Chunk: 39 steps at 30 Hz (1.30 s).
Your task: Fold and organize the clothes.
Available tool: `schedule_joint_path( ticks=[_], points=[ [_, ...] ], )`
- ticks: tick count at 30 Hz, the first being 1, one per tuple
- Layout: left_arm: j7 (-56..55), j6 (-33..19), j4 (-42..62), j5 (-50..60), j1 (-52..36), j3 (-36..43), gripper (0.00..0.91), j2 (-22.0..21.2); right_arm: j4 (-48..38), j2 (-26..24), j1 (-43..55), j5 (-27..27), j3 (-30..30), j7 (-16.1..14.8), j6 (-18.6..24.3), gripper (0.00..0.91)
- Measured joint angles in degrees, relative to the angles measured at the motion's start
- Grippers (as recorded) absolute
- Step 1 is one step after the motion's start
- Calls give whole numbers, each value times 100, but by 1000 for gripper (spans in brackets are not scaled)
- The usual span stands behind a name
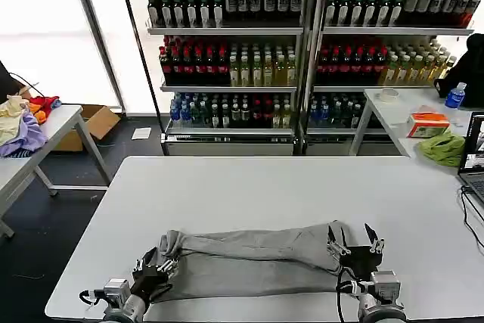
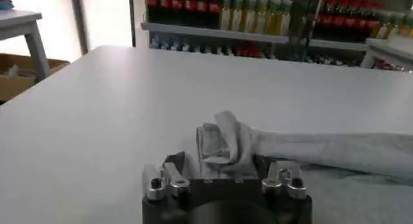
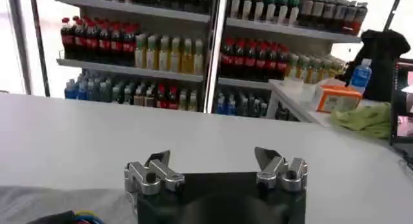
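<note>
head view is showing the left hand pinching the grey shirt's bunched corner, right hand gaping empty; that thin grip is risking slipping mid-fold.

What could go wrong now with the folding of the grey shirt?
The left gripper holds only a bunched corner of the grey shirt, so the cloth may slip out or fold unevenly. The right gripper is open above the other end, so that side could lag and drag. The shirt lies near the table front edge and might slide off.

Light grey shirt, on white table; black grippers, silver fingers.
</note>
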Motion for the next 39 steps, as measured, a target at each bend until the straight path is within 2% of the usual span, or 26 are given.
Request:
schedule_joint_path(
  ticks=[15,25,30,39],
  points=[
    [213,-204,64,189,134,23,0,-104,-48,-47,139,63,4,-14,-74,907],
    [300,-266,-5,183,72,-220,0,31,-129,-70,302,97,-40,21,-142,907],
    [348,-274,44,-7,12,-720,0,309,-169,-43,421,104,-98,21,-171,907],
    [483,-322,452,-390,-28,-2081,0,1232,-130,-11,584,128,-147,24,-233,907]
  ],
)
